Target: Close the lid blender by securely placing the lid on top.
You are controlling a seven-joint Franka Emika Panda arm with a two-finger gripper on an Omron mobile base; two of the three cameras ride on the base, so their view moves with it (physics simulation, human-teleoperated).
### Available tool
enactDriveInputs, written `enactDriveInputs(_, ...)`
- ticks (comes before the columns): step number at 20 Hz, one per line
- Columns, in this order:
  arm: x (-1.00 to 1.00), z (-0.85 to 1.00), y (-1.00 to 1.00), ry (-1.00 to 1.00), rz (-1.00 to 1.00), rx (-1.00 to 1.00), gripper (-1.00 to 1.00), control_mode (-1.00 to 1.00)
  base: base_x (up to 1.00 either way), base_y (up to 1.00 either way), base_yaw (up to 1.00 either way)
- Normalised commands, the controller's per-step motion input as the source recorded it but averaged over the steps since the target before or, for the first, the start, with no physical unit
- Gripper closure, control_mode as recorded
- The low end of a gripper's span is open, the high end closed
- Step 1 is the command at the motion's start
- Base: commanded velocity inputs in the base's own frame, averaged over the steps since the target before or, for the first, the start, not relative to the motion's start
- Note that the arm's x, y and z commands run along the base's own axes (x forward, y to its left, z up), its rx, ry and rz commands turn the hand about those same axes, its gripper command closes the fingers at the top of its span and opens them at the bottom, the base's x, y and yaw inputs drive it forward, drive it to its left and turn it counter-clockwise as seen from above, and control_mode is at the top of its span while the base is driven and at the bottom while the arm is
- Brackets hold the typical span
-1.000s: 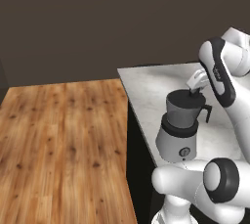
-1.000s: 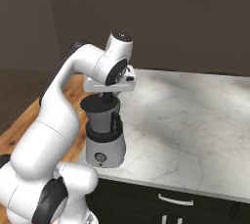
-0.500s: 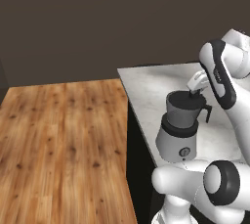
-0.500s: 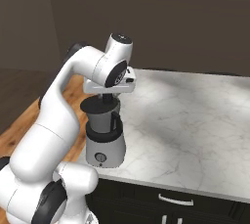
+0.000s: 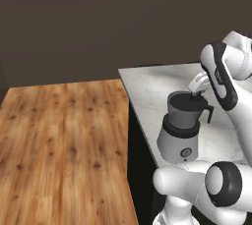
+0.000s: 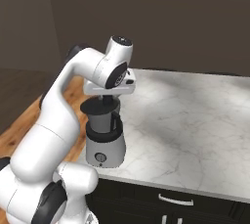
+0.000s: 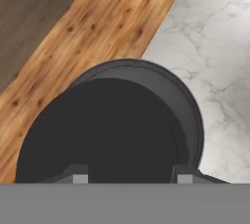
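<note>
Black lid sits lower than before, nearer the blender mouth.

The blender stands upright near the marble counter's front corner, its silver-grey rounded base with 1 small round dial facing forward, a black collar above it and a translucent grey tapered jar with a black handle on top. The lid, a flat round black disc, hangs level just above the jar's mouth, slightly off-centre, leaving part of the rim uncovered.

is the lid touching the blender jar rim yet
Cannot tell. In the hand view the lid overlaps the blender mouth off-centre; the right base view shows no plain gap or contact.
</note>
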Motion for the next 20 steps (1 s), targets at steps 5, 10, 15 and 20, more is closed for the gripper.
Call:
enactDriveInputs(5,0.00,-0.14,0.00,0.00,0.02,0.00,1.00,-1.00,0.00,0.00,0.00)
enactDriveInputs(10,0.00,-0.09,0.00,-0.02,0.04,0.00,1.00,-1.00,0.00,0.00,0.00)
enactDriveInputs(15,0.00,0.00,0.00,-0.14,0.07,0.00,1.00,-1.00,0.00,0.00,0.00)
enactDriveInputs(20,0.12,0.00,0.00,-0.05,0.08,0.00,1.00,-1.00,0.00,0.00,0.00)
